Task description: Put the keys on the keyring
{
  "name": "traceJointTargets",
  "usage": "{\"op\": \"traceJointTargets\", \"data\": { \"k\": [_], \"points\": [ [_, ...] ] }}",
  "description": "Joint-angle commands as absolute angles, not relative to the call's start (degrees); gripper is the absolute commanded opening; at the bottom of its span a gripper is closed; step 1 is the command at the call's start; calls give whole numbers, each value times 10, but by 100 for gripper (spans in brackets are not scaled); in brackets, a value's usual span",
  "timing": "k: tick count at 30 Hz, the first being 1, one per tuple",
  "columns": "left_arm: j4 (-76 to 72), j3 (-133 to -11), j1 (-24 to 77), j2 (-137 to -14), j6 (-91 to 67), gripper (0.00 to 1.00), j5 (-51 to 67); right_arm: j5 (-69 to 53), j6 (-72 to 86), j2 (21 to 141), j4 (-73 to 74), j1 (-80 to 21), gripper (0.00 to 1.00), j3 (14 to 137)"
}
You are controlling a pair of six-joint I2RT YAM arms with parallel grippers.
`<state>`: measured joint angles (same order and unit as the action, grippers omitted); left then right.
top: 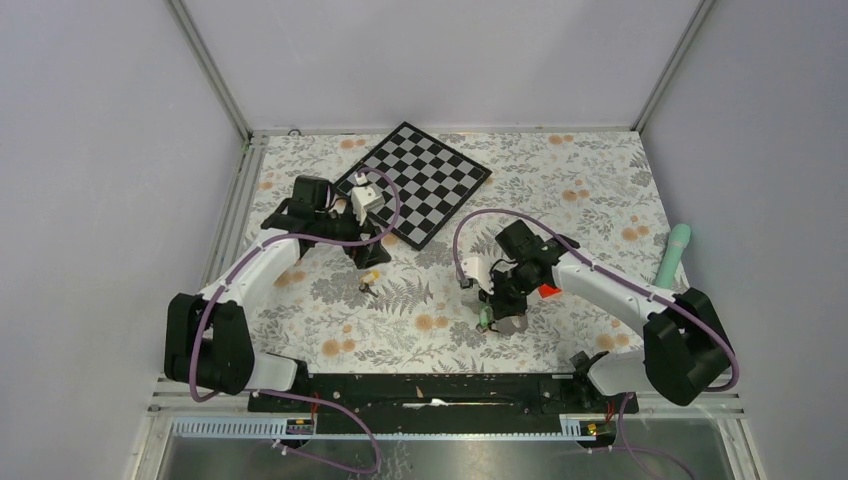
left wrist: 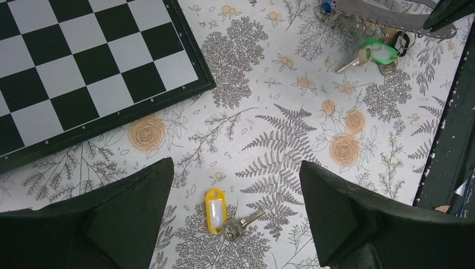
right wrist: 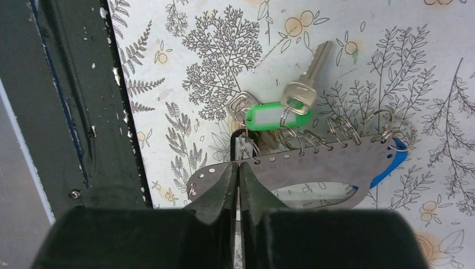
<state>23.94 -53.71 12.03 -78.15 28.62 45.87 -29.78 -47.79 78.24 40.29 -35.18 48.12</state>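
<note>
Grey metal was what the right gripper (right wrist: 239, 182) had between its fingers. Its jaws were closed to a sliver on the near-left edge of the keyring (right wrist: 319, 165), apparently to steady that plate over the floral tablecloth (right wrist: 185, 50) so that its row of small split rings faced away from the wrist and could be reached. The green-tagged key (right wrist: 277, 119) was already on one of those rings, its blade pointing up and away. A blue tag (right wrist: 395, 162) showed behind the plate's far end, though I could not tell whether that one was threaded on. Farther out, across the table, the left gripper (left wrist: 235, 168) was spread wide and held nothing. Its two fingers stood on either side of the yellow-tagged key (left wrist: 215, 210), which lay loose on the cloth below the gap, a stance that read as lining up for a pick. The checkerboard (left wrist: 84, 67) lay just beside that spot and seemed to play no part.
</note>
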Motion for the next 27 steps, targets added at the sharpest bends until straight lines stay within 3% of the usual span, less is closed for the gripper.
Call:
{"op": "traceJointTargets", "data": {
  "k": [1,27],
  "points": [
    [228,-571,118,-789,291,92,487,-331,-494,759,431,-339,0,515],
    [228,-568,118,-790,287,92,501,-239,-539,756,454,-309,1,443]
  ]
}}
